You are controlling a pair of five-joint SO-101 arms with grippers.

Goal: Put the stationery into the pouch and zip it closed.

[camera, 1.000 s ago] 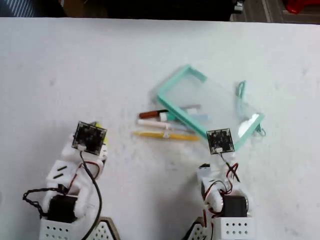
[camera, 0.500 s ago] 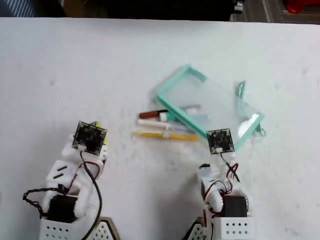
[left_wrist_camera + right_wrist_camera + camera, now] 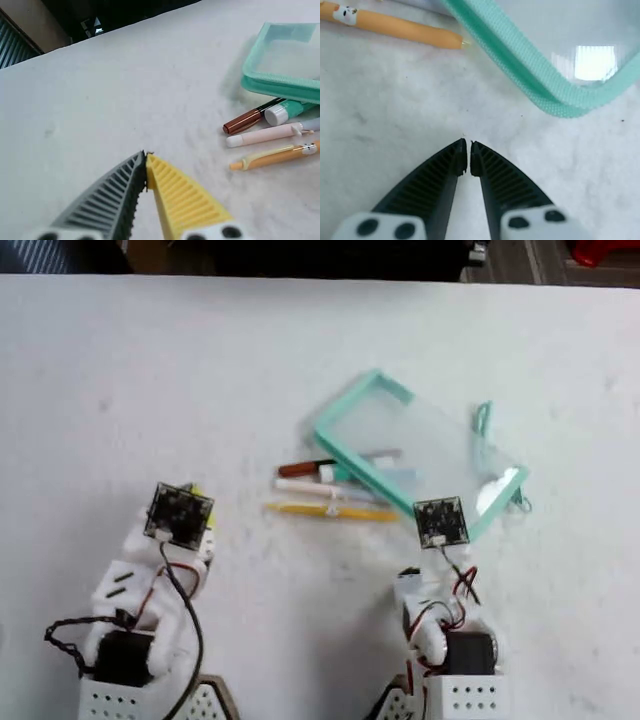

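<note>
Lying right of centre in the high view, the pouch [image 3: 420,445] rests on the desk [image 3: 150,370], pens [image 3: 330,510] just beside its lower-left edge, likely for easy loading. Left claw [image 3: 145,159] and right claw [image 3: 468,150] are pinched together, empty.

Robotics lab (white table [image 3: 120,360], mounted arms [image 3: 150,580])

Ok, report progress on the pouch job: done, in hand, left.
Done: nothing visible; the yellow pen, pink pen and brown pen lie on the table beside the pouch. In hand: nothing; the left gripper and right gripper are shut and empty. Left: load the stationery, then zip.
</note>
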